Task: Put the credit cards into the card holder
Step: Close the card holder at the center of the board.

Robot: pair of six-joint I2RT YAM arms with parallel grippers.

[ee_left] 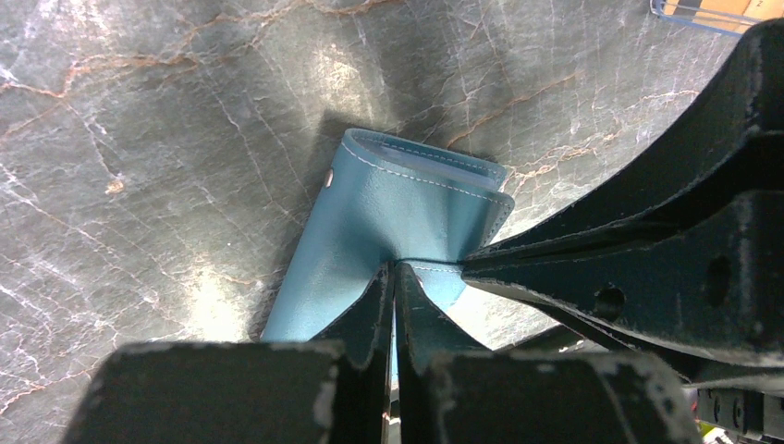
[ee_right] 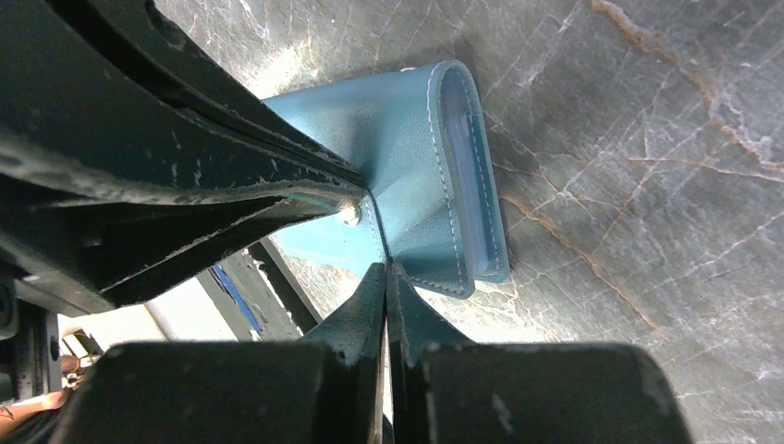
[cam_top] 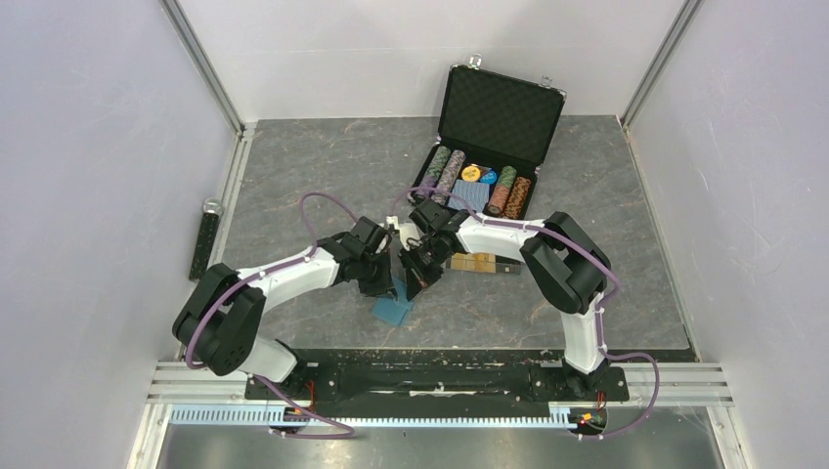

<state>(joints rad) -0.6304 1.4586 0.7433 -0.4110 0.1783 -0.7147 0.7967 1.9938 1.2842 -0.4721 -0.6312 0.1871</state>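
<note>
Card holder (cam_top: 393,312): a teal, stitched wallet located near the front edge of the desk (cam_top: 313,176), a little left of the middle, between the two arms and just near of both wrists. One part of it lies on the desk surface; another part is raised and pinched from two sides. Left gripper (ee_left: 396,277): fingers pressed together on the edge of the card holder, with only the teal material between them. Right gripper (ee_right: 385,273): fingers likewise clamped on the card holder, right beside the left gripper's grip point, so that the two sets of fingertips almost meet. A paler blue lining shows along the far edge of the card holder in both wrist views. Clear plastic box with orange-gold contents: on the desk, right of the grippers and outside the card holder. Black case (cam_top: 503,107): open at the far right, holding rows of poker chips (cam_top: 445,168).
</note>
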